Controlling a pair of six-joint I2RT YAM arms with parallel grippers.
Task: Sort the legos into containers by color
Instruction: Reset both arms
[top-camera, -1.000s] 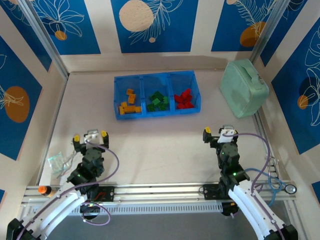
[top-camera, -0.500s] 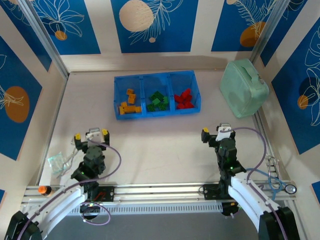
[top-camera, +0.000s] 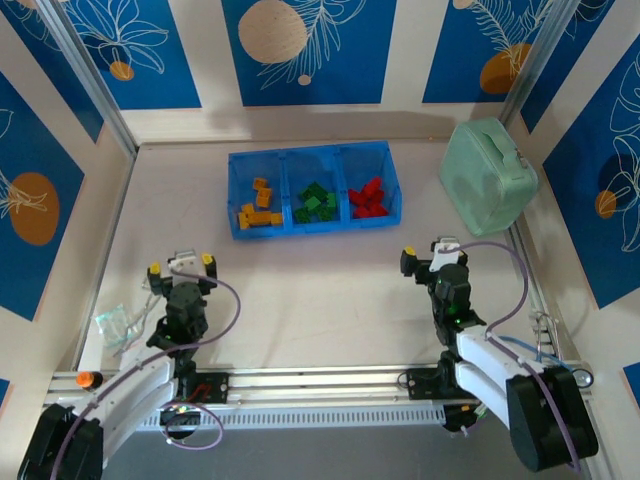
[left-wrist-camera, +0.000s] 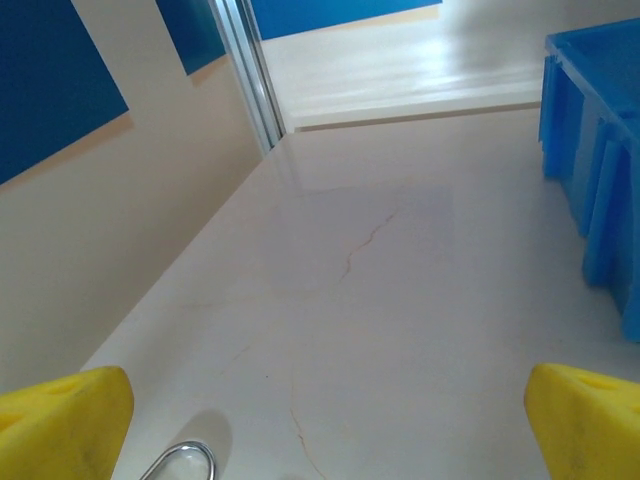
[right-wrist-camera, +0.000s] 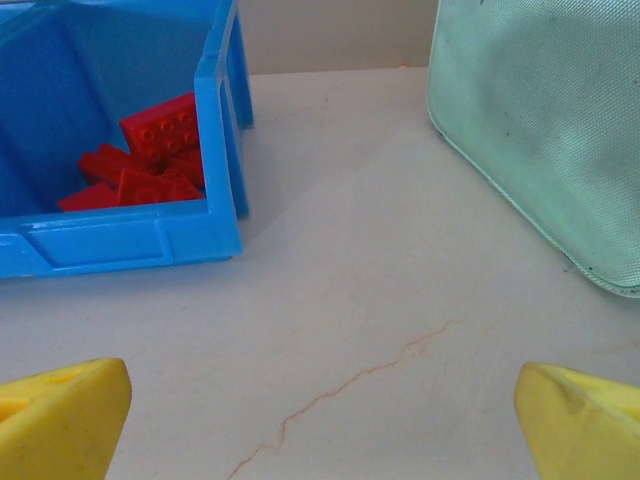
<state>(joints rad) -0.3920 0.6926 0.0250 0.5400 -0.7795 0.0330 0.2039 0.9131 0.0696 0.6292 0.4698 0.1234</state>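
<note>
Top external view puts the tray (top-camera: 315, 228) in the upper centre of the frame, with the yellow-orange legos (top-camera: 256, 206) in its left compartment, the green legos (top-camera: 316, 202) in the middle one and the red legos (top-camera: 368, 198) in the right one, so I judge the sorting done or very nearly so. My left pincer (top-camera: 181, 266) sits at lower left and my right pincer (top-camera: 435, 255) at lower right, both spread wide, gripping nothing and well apart from the tray. What worries me is undoing tidy work. From the right wrist view the tray's near right corner lies at upper left and the mint-green case (right-wrist-camera: 540, 130) at upper right, with a lane of bare surface (right-wrist-camera: 340, 300) between them. If I drive that arm forward carelessly, one side of the spread pincer could clip the low wall, shove the tray or tip a red brick out, or scuff the case. On the left, the crumpled clear wrapper (top-camera: 118, 325) lies near the arm at the lower left of the overhead frame, and a sweeping elbow or cable could drag it along. I also cannot rule out a brick hidden beneath an arm, so calling the job finished too early is a risk too.
</note>
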